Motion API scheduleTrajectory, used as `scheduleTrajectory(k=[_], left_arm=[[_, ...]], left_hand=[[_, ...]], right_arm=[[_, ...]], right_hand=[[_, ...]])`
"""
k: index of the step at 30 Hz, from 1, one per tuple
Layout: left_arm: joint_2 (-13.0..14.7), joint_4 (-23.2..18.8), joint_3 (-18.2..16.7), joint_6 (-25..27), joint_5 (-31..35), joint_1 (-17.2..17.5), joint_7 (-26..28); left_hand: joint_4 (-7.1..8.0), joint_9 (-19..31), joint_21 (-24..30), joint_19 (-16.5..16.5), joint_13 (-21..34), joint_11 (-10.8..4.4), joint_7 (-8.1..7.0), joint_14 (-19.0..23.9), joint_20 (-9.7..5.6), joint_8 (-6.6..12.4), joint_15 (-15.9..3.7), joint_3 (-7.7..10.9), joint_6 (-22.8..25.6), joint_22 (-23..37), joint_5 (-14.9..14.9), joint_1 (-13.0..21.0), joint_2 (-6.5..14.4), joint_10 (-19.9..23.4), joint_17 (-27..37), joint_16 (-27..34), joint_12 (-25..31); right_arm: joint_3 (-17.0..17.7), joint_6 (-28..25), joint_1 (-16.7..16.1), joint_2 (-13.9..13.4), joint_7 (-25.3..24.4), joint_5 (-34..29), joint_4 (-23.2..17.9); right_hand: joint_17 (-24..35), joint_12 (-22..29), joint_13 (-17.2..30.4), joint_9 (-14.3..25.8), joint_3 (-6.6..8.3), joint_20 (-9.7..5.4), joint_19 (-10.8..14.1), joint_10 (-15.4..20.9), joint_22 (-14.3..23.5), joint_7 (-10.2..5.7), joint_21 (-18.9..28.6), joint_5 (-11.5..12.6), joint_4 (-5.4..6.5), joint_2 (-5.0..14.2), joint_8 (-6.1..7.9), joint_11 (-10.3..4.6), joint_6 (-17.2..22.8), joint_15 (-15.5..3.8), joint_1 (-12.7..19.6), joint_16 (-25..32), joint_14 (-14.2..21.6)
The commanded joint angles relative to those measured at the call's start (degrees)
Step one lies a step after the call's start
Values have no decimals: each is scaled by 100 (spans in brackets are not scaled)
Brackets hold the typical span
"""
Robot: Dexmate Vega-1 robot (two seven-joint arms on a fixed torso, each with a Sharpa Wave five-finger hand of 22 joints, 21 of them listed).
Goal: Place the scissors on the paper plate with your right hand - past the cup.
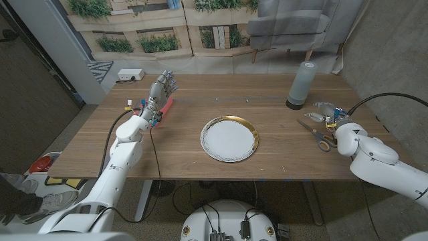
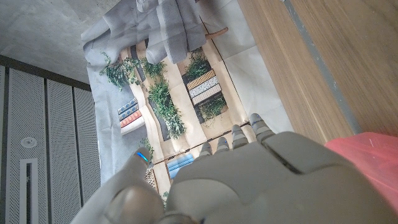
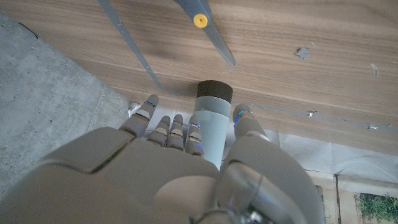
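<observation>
The scissors (image 1: 315, 133) lie on the wood at the right, grey blades pointing toward the back left, handles toward the front edge. Their blades and yellow pivot (image 3: 199, 20) show in the right wrist view. My right hand (image 1: 329, 114) hovers just beside the blades with its fingers (image 3: 163, 124) spread and nothing in them. The cup (image 1: 302, 85), a tall grey tumbler with a dark base, stands behind the scissors; the same cup (image 3: 211, 121) lies straight ahead of my right hand (image 3: 180, 174). The white paper plate (image 1: 208, 127) with a gold rim sits mid-table, bare.
My left hand (image 1: 162, 90) stands at the far left of the table, fingers stretched out and holding nothing, beside a red object (image 1: 165, 108). That red object (image 2: 367, 152) also shows next to the left hand (image 2: 261, 180). A white power strip (image 1: 130, 75) lies on the table's back left corner.
</observation>
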Motion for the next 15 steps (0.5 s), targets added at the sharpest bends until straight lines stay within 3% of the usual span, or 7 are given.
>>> scheduleTrajectory(k=[1,4,5,8,9,15], left_arm=[[-14,182,36,-22,3,-129,-30],[-16,236,43,-28,-5,-165,-48],[-17,258,46,-43,2,-177,-48],[-21,302,51,-49,-2,-207,-56],[-21,315,53,-53,-1,-214,-57],[-15,369,68,-60,5,-251,-73]], left_hand=[[10,20,-23,-492,18,2,-42,-781,82,19,43,-7,-79,20,12,-18,41,-560,23,17,16],[11,20,-27,-490,18,-39,-45,-782,91,19,44,-7,-79,20,12,-18,43,-573,23,16,11],[11,20,-29,-485,18,37,-46,-780,94,19,42,-7,-79,21,12,-18,44,-564,23,18,15],[12,20,-40,-483,18,-68,-49,-783,98,19,41,-6,-82,21,12,-17,46,-586,23,16,7],[13,20,-44,-476,18,35,-44,-783,101,17,40,-8,-88,22,12,-18,45,-571,24,17,14],[14,20,-55,-475,18,0,-51,-781,98,21,38,-9,-78,23,12,-18,44,-562,24,18,18]], right_arm=[[-438,-534,312,0,296,-357,37],[-499,-576,364,-9,394,-398,57],[-556,-622,406,-23,451,-446,62],[-654,-735,490,-11,599,-507,87],[-675,-762,506,-4,630,-523,98],[-689,-856,506,30,708,-550,116]], right_hand=[[8,43,23,8,89,-46,132,114,19,-13,45,-30,11,63,41,-19,106,-42,150,29,121],[10,40,23,9,85,-50,137,115,19,-19,43,-37,20,61,40,-17,114,-44,156,25,120],[11,40,23,9,80,-50,140,116,19,-22,43,-41,25,56,39,-23,114,-44,154,26,123],[12,40,24,10,69,-54,143,124,19,-22,42,-50,33,43,36,-24,116,-51,154,24,128],[13,41,24,11,66,-55,145,129,19,-24,41,-52,35,38,33,-25,113,-51,153,23,129],[14,42,24,13,52,-108,189,153,19,-19,49,-66,42,19,29,-14,131,-58,175,25,166]])
